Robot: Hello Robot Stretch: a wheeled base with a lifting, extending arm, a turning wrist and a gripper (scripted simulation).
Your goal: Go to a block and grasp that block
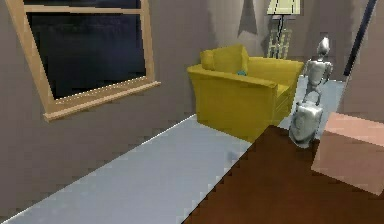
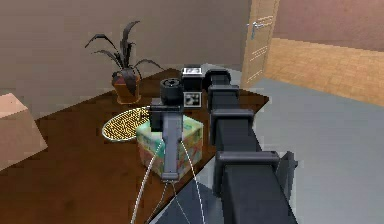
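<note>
1. One gripper (image 2: pixel 172 160) sits at the arm side view's lower middle; I cannot tell whether it holds anything.
2. One small green-and-tan box (image 2: pixel 152 146), flat-sided, lies at the gripper on a dark brown surface (image 2: pixel 80 140).
3. One round woven yellow basket (image 2: pixel 122 125) lies just left of the box; its contents are unclear.
4. One potted plant (image 2: pixel 125 70) with thin leaves stands upper left.
5. The forward view's centre has one blocky yellow armchair (image 1: pixel 240 90), with one silver-white statue (image 1: pixel 312 95) at right.

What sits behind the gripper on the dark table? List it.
A pale green and tan block, then a yellow woven tray and a potted plant. The gripper covers the block's middle; whether it holds anything cannot be told.
</note>
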